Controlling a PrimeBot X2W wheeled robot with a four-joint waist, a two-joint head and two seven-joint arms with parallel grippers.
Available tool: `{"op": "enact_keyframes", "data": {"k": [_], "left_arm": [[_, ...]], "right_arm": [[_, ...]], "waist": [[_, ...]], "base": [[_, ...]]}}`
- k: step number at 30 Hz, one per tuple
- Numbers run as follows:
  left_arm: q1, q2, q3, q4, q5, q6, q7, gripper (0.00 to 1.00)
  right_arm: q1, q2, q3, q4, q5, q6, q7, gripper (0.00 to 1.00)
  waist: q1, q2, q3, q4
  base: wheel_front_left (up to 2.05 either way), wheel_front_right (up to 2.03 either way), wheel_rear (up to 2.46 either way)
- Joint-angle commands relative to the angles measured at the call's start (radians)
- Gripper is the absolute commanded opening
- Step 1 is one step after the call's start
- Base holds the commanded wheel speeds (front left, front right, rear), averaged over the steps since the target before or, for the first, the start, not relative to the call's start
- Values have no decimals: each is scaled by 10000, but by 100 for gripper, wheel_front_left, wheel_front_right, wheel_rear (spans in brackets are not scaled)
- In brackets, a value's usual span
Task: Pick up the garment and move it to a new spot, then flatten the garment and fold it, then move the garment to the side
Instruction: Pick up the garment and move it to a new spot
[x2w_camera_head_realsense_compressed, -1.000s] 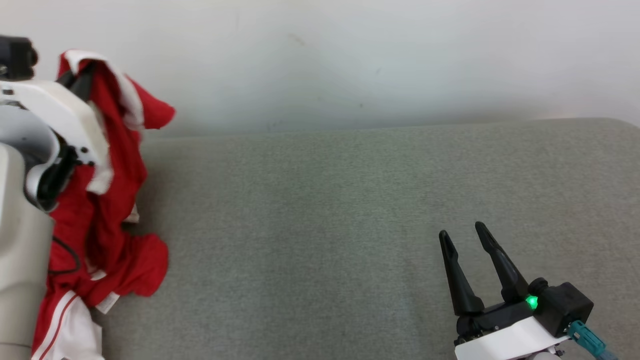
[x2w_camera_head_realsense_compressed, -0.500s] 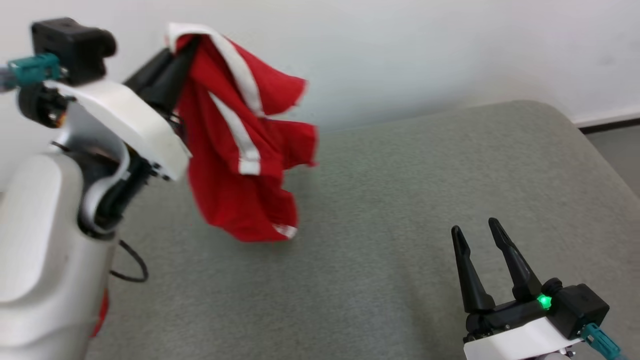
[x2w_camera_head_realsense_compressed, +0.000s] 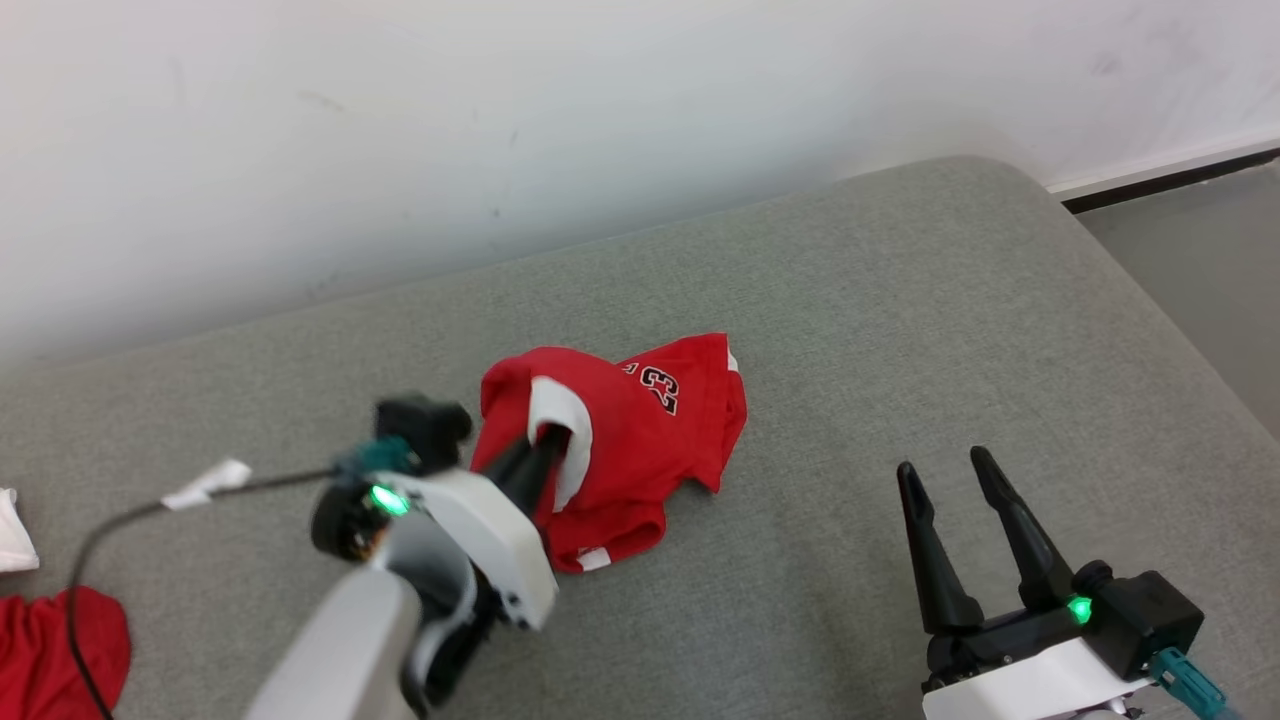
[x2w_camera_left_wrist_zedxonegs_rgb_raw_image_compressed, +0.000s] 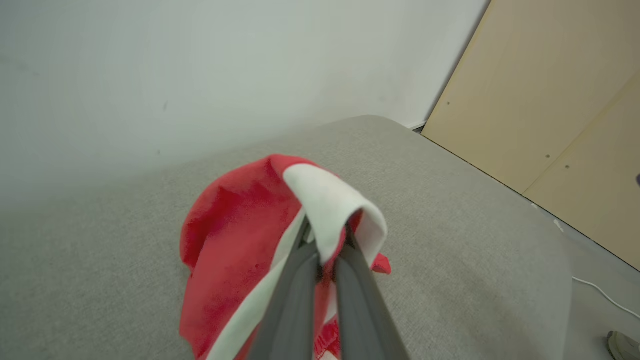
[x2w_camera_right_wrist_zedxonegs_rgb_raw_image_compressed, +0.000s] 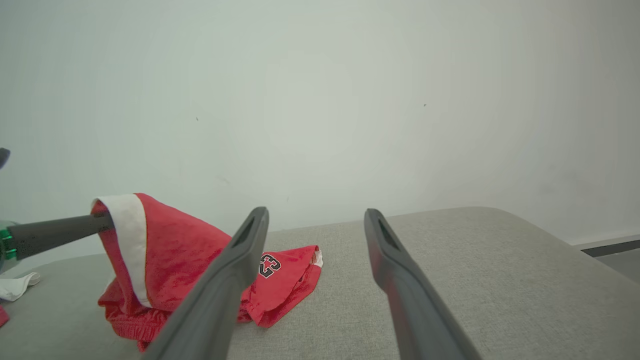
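- Since half a second ago, the garment has come down. It hung clear in the air from the left gripper, and now its lower folds lie on the grey cushion. The camera has also swung round.
- At the cushion's left edge we see another red cloth with a white cloth just behind it, both well apart from the garment.
- The left gripper, its fingers pressed together, pinches the garment's white trim and holds that part raised above the cushion.
- The garment is red with a black "23". It lies crumpled about midway along the cushion, some way in from the back edge that runs along the white wall.
- The right gripper hovers over the cushion's right part, its jaws spread wide and empty. It points toward the back edge, well apart from the garment.
- Beyond the cushion's rounded back-right corner we see the floor.
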Motion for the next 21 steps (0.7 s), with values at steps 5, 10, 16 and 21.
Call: {"op": "enact_keyframes", "data": {"k": [5, 10, 16, 21], "left_arm": [[195, -713, -863, 1893, 575, -182, -1313, 8], [-205, -1018, -1226, 2814, 710, -302, -2178, 100], [-535, -848, -1351, 2940, 980, -269, -2819, 100], [-261, -536, -1128, 2446, 747, -153, -2945, 100]], "right_arm": [[-135, -33, 130, 264, -130, -18, 9, 100], [-66, -35, 141, 476, -148, -18, 9, 100], [97, -30, 13, 524, -193, -18, 9, 100], [131, -32, -162, 444, -226, -18, 9, 100]], "waist": [[0, -1, 40, 182], [0, -1, -14, 477], [0, -1, -136, 1049], [0, -1, -174, 1594]], "base": [[0, 0, 0], [0, 0, 0], [0, 0, 0], [0, 0, 0]]}}
